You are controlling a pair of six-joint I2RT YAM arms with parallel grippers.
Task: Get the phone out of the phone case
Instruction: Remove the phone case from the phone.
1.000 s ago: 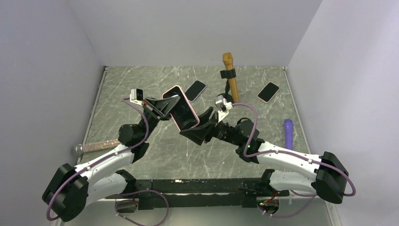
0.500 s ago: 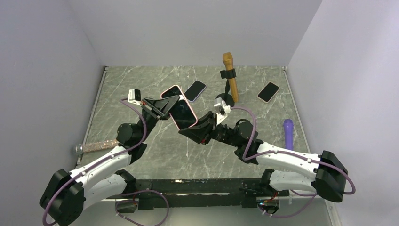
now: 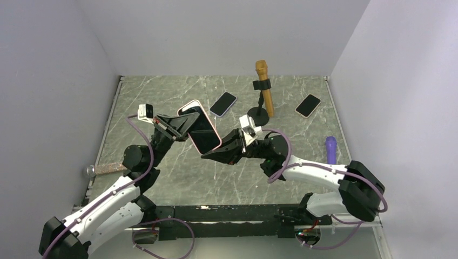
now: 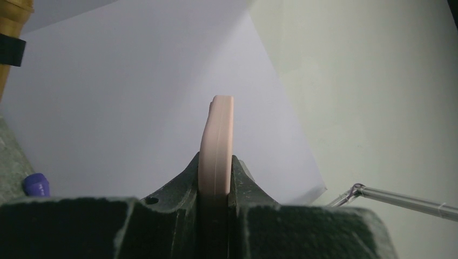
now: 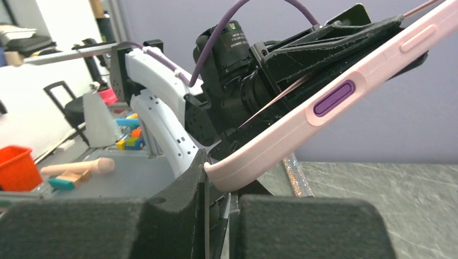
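A phone (image 3: 200,129) with a dark screen sits in a pink phone case (image 3: 184,106), held tilted above the table. My left gripper (image 3: 181,122) is shut on the case's upper left edge. In the left wrist view the pink case (image 4: 217,143) stands edge-on between that gripper's (image 4: 216,168) two fingers. My right gripper (image 3: 208,154) is at the case's lower corner with its jaws shut. In the right wrist view the rounded pink corner (image 5: 237,171) rests against the tip of the left finger of the right gripper (image 5: 219,181). Whether the case lip is pinched there is hidden.
Two other phones (image 3: 223,103) (image 3: 308,105) lie flat at the back of the table. A gold microphone (image 3: 264,86) stands in a black stand between them. A purple microphone (image 3: 330,151) lies at the right edge, a glittery one (image 3: 110,168) at the left edge.
My right gripper has closed from half open to shut at the case's lower corner. Both grippers and the cased phone have shifted a little to the left.
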